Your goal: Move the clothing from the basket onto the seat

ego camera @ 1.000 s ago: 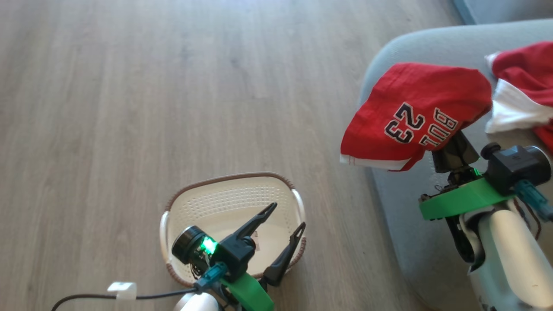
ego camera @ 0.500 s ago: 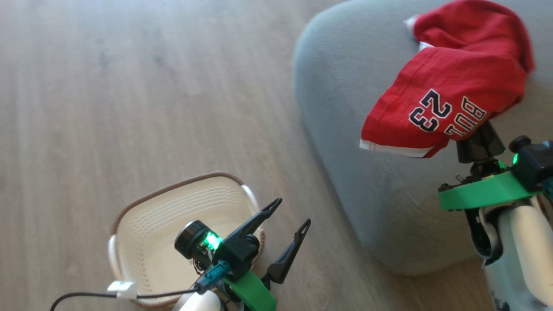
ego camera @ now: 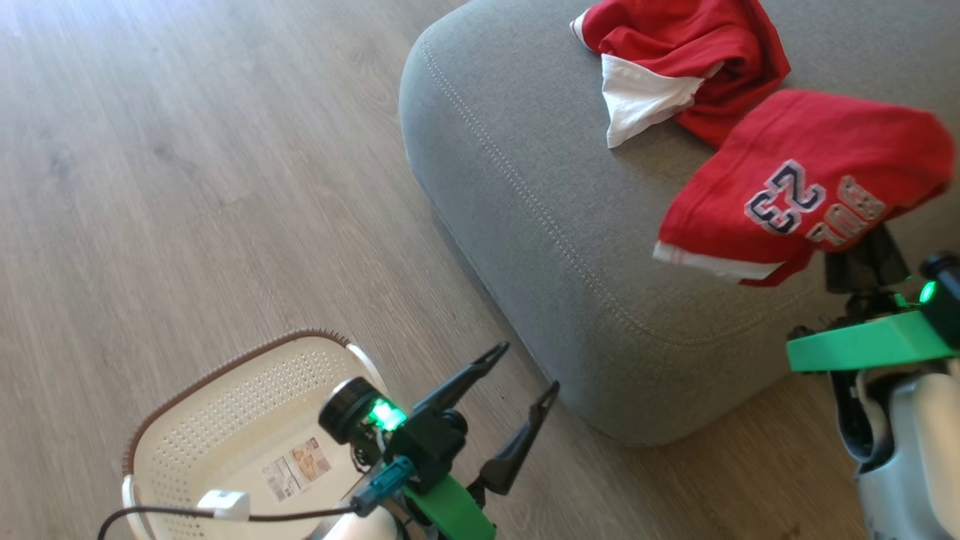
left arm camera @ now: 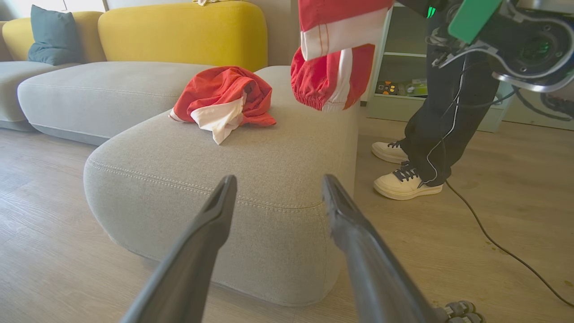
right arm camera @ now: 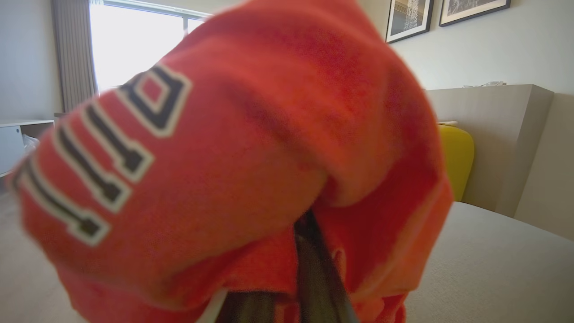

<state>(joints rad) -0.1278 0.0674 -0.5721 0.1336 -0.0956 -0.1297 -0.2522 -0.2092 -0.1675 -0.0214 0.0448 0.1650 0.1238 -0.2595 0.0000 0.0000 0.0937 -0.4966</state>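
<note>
The seat (ego camera: 540,225) is a big grey cushion with a stitched seam, at the upper right of the head view. A plain red garment with white trim (ego camera: 675,67) lies crumpled on its top. The "BULLS 23" jersey (ego camera: 810,180) hangs above the seat's near right part, draped over my right gripper (right arm camera: 309,264), which is shut on it. Fabric hides the fingertips. The cream basket (ego camera: 225,420) stands on the floor at the lower left, its labelled bottom bare. My left gripper (ego camera: 529,367) is open and holds nothing, between basket and seat, pointing at the seat (left arm camera: 269,170).
A person's dark trouser legs and pale shoes (left arm camera: 403,179) stand on the wooden floor beside the seat's far side. A cable (left arm camera: 493,242) trails across the floor there. A yellow-backed sofa (left arm camera: 179,31) and a low shelf (left arm camera: 403,85) lie behind.
The head camera has swung, so the seat has come toward the middle and the basket has gone to the lower left. The jersey in my right gripper now hangs over the seat's top.
</note>
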